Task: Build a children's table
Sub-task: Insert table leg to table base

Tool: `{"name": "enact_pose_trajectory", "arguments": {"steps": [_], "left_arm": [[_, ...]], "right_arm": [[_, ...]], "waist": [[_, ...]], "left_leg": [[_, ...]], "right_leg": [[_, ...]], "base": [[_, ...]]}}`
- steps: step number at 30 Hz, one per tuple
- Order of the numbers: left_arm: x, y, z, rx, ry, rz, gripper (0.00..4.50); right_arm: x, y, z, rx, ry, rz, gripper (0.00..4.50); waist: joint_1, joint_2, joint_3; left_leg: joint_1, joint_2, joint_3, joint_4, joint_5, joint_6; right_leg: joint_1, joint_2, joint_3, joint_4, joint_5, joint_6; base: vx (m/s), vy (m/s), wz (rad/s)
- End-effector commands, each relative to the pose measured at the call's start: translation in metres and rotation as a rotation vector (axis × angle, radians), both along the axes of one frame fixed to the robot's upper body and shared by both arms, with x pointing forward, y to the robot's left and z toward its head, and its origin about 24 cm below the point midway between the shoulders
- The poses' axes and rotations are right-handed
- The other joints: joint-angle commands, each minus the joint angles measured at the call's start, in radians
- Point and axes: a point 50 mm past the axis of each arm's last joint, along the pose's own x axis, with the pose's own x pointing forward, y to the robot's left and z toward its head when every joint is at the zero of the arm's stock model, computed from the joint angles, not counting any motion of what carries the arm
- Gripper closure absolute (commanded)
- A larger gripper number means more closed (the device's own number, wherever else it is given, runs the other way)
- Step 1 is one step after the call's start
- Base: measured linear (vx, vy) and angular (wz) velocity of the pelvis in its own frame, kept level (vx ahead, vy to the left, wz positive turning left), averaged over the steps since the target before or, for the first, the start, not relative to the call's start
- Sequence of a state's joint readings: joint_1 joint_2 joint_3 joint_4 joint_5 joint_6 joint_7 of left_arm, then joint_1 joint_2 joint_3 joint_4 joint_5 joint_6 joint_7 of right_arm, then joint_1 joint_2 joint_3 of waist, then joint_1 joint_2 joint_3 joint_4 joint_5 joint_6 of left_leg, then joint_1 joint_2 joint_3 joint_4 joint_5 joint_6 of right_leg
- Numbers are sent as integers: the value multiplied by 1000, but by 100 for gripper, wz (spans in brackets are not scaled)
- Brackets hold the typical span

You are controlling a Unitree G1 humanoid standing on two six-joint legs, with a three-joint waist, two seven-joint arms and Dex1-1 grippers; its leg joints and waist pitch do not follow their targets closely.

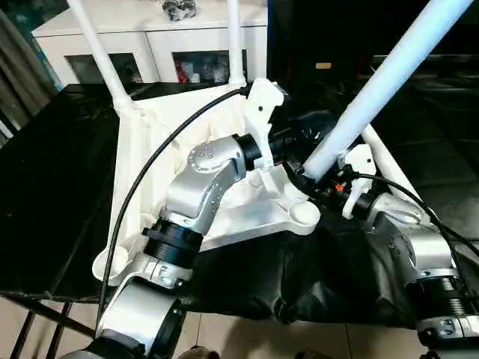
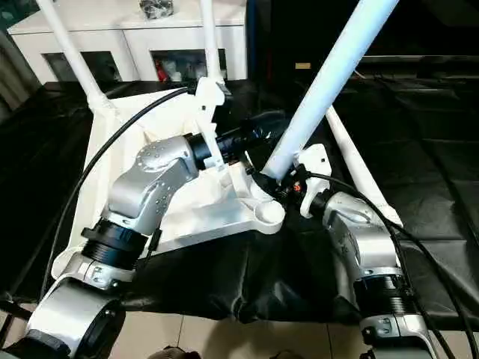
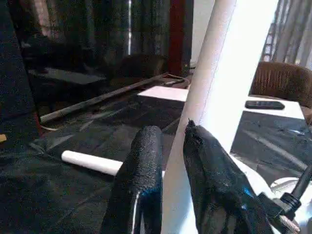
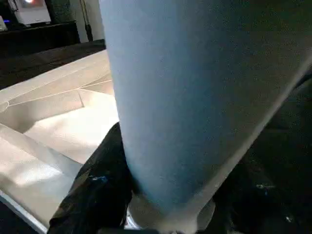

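The white tabletop point(image 1: 150, 142) lies upside down on black cloth, ribs up. Two white legs point(image 1: 101, 52) point(image 1: 233, 41) stand in its far corner sockets. A third leg point(image 1: 374, 90) leans steeply to the right, its lower end just behind the empty near-right socket point(image 1: 303, 213). My right gripper point(image 1: 314, 182) is shut on that lower end; its dark finger point(image 4: 92, 195) hugs the tube point(image 4: 195, 97). My left gripper point(image 1: 294, 147) reaches in from the left, and its fingers point(image 3: 139, 185) stand a narrow gap apart against the leg point(image 3: 219, 73), not around it.
A fourth leg point(image 1: 389, 168) lies on the cloth to the right of the tabletop, also seen as the lying leg point(image 3: 90, 162). A white cabinet point(image 1: 150, 30) stands behind the work. A black cable point(image 1: 150, 172) arcs over my left forearm. The cloth's front edge hangs near my arms.
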State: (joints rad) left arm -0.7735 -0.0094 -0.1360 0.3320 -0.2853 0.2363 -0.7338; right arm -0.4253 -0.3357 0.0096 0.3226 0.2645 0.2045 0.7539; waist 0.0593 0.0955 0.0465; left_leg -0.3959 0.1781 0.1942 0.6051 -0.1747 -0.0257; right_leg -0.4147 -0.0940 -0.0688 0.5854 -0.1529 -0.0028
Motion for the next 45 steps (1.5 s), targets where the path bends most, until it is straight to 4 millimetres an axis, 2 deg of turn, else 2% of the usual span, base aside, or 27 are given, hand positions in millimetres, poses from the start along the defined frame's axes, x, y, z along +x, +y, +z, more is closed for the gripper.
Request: {"name": "enact_pose_trajectory", "arguments": {"steps": [1, 3, 5, 7, 9, 11, 13, 16, 17, 22, 23, 34, 41, 44, 45], "left_arm": [[7, 15, -7, 65, -16, 73, 353], [9, 23, -13, 110, -25, 87, 353], [7, 34, -25, 181, -11, 65, 326], [6, 41, -34, 238, -11, 50, 316], [-1, 53, -57, 373, 0, 29, 300], [-10, 59, -75, 412, 69, -18, 296], [-17, 62, -84, 425, 109, -56, 296], [-23, 66, -96, 466, 130, -84, 296], [-25, 68, -100, 469, 151, -90, 296], [-28, 74, -114, 484, 197, -83, 296], [-30, 74, -117, 447, 250, -106, 296], [-26, 72, -129, 557, 216, -86, 296], [-24, 74, -134, 590, 219, -84, 296], [-23, 75, -135, 596, 222, -87, 296], [-23, 75, -135, 598, 226, -89, 314]], "right_arm": [[4, 3, 8, -11, -23, 6, 257], [4, 2, 8, -16, -23, 1, 257], [4, 0, 8, -28, -17, -12, 257], [4, -1, 9, -32, -18, -15, 257], [2, -2, 9, -39, 0, -11, 257], [0, -1, 10, -41, 20, -5, 257], [0, 0, 11, -43, 11, -3, 257], [-2, 1, 12, -42, 8, 2, 257], [-3, 2, 13, -39, 9, 6, 257], [-6, 4, 12, -39, 20, 21, 257], [-7, 5, 12, -40, 24, 23, 257], [-10, 5, 11, -45, 39, 30, 257], [-10, 6, 10, -50, 46, 39, 257], [-11, 7, 9, -56, 54, 48, 257], [-12, 7, 8, -61, 60, 55, 257]], "waist": [[0, -31, -75], [-3, -31, -76], [-6, -31, -75], [-5, -26, -78], [-4, -23, -80], [-4, -21, -81], [-2, -20, -80], [1, -19, -77], [1, -20, -76], [-3, -22, -72], [-3, -22, -71], [-6, -23, -71], [-5, -22, -75], [-4, -22, -74], [-4, -23, -74]], "left_leg": [[13, 36, -21, -60, -171, 112], [12, 35, -22, -61, -170, 111], [14, 35, -22, -61, -169, 109], [16, 36, -23, -61, -161, 106], [18, 39, -23, -61, -152, 107], [19, 41, -21, -61, -141, 106], [18, 42, -20, -62, -141, 106], [23, 43, -18, -64, -172, 92], [22, 43, -20, -66, -188, 82], [23, 41, -21, -71, -220, 57], [22, 40, -21, -72, -222, 54], [24, 40, -22, -73, -233, 48], [22, 40, -21, -69, -204, 57], [23, 40, -21, -68, -206, 61], [22, 39, -21, -68, -207, 62]], "right_leg": [[59, -44, 25, -71, -295, -188], [61, -44, 24, -70, -295, -180], [59, -44, 25, -71, -295, -180], [57, -44, 26, -67, -282, -183], [56, -44, 27, -62, -249, -194], [56, -44, 29, -56, -213, -210], [55, -44, 30, -55, -208, -214], [49, -45, 31, -61, -237, -215], [51, -46, 31, -61, -255, -208], [51, -47, 33, -68, -315, -182], [51, -48, 34, -69, -326, -175], [50, -47, 34, -74, -340, -161], [53, -49, 34, -67, -283, -186], [52, -49, 34, -68, -294, -188], [52, -49, 33, -69, -301, -185]], "base": [[0, 0, 0], [0, 0, 0], [0, 0, 0], [0, 0, 0], [0, 0, 0], [0, 0, 0], [0, 0, 0], [0, 0, 0], [0, 0, 0], [0, 0, 0], [0, 0, 0], [0, 0, 0], [0, 0, 0], [0, 0, 0], [0, 0, 0]]}}
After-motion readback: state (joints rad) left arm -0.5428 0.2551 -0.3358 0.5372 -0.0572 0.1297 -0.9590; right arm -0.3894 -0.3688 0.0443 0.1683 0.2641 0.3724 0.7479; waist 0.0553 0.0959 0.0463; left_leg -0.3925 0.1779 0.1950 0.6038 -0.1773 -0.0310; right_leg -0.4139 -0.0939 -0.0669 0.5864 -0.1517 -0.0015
